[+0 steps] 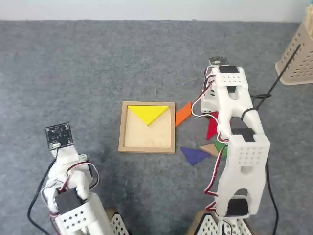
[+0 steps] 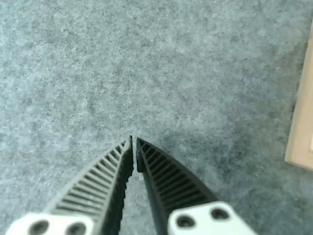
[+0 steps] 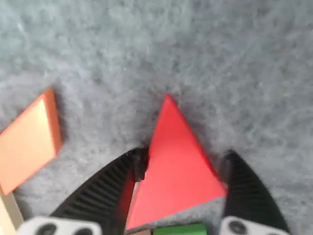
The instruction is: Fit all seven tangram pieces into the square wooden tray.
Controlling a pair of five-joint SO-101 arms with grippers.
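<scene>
The square wooden tray (image 1: 146, 145) lies mid-table with a yellow triangle (image 1: 146, 113) in its far half. To its right lie an orange piece (image 1: 183, 113), a red triangle (image 1: 212, 126), a blue triangle (image 1: 194, 155), a tan piece (image 1: 210, 148) and a green piece (image 1: 220, 145). My right gripper (image 3: 185, 153) is open low over the carpet, its fingers (image 3: 110, 188) straddling the red triangle (image 3: 176, 171) close to its edges; the orange piece (image 3: 27, 142) lies beside it. My left gripper (image 2: 133, 142) is shut and empty over bare carpet, left of the tray's edge (image 2: 301, 132).
A beige perforated basket (image 1: 298, 54) stands at the far right edge with a black cable running from it. The right arm (image 1: 234, 122) hides part of the loose pieces. Grey carpet covers the table; open room lies left of and beyond the tray.
</scene>
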